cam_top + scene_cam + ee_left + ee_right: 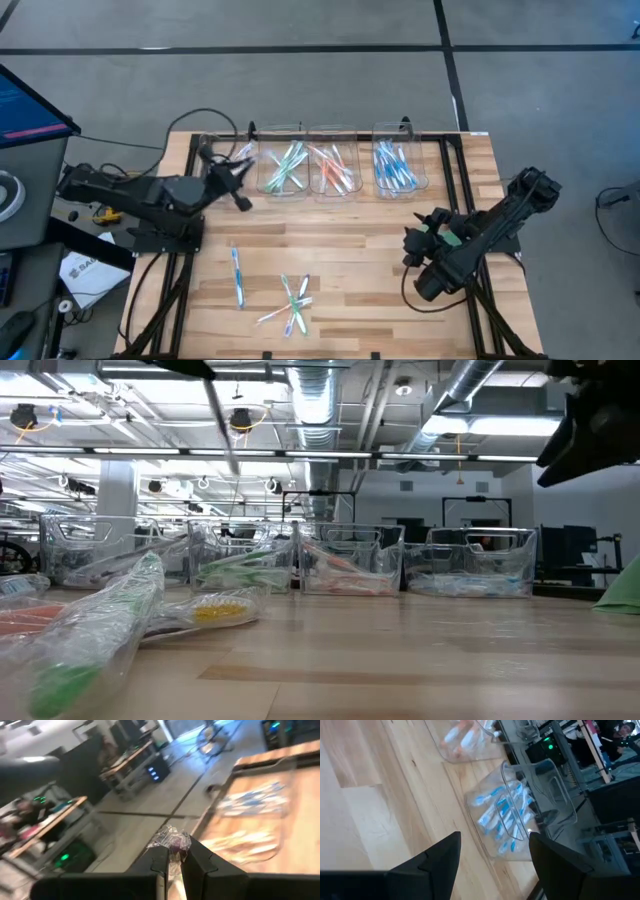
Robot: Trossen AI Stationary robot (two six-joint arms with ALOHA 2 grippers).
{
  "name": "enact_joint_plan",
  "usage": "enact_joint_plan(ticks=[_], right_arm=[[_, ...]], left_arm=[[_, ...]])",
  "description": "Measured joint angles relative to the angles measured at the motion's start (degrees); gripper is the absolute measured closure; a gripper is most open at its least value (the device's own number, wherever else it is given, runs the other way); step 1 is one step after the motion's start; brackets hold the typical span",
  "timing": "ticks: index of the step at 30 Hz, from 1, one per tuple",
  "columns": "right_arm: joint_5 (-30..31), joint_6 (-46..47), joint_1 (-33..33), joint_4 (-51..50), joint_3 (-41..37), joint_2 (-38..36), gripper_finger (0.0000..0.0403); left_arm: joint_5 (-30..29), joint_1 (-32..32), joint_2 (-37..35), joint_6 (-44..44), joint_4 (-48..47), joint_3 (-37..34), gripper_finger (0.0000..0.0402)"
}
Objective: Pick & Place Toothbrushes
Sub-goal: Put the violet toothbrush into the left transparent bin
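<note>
Loose toothbrushes lie on the near part of the table: a blue one [237,275] and a small pile [292,303]. Clear bins along the far edge hold green [283,165], orange [333,166] and blue toothbrushes [397,166]. My left gripper [236,170] hovers at the left end of the bin row, shut on a clear-wrapped toothbrush with a purple tint [172,841]. My right gripper [492,857] hangs open and empty over the table's right part, near the blue bin [520,805]. My left gripper pinches the wrapped toothbrush between its two fingertips [162,857]. A crinkled end of the wrapper [173,839] sticks out just past the tips. The toothbrush is lifted clear of the table. Its remaining length is hidden behind the fingers in the wrist view.
A fourth clear bin [95,550] stands at the left end of the row. Black frame rails [455,180] run along the table's sides. Bare wood [350,250] lies between the bins and the loose pile. A laptop [30,105] and papers sit off the table's left.
</note>
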Motion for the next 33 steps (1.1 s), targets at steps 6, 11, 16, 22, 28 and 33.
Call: enact_joint_plan(ticks=[6,11,16,22,28,33], right_arm=[[1.19,0.0,-0.11,2.47,-1.65,0.0,0.0173],[1.64,0.0,-0.11,4.16,-2.96,0.02,0.0173],[1.96,-0.3,-0.11,5.33,-2.95,0.02,0.0173],[3.09,-1.41,-0.11,7.11,-2.95,0.02,0.0173],[4.4,-8.72,-0.88,12.98,-2.95,0.02,0.0173],[4.46,-14.12,-2.53,17.03,-2.95,0.02,0.0173]], left_arm=[[-9.5,0.0,-3.89,-3.29,-5.76,-1.05,0.0384],[-15.13,0.0,-6.55,-7.71,-6.09,-6.18,0.0384],[-18.47,0.0,-10.05,-15.44,-6.07,-12.34,0.0384],[-20.27,0.0,-17.32,-23.6,-5.71,-20.91,0.0384],[-22.44,0.0,-24.39,-30.31,-5.14,-27.78,0.0384],[-22.84,1.0,-27.46,-34.12,-4.21,-30.21,0.037]])
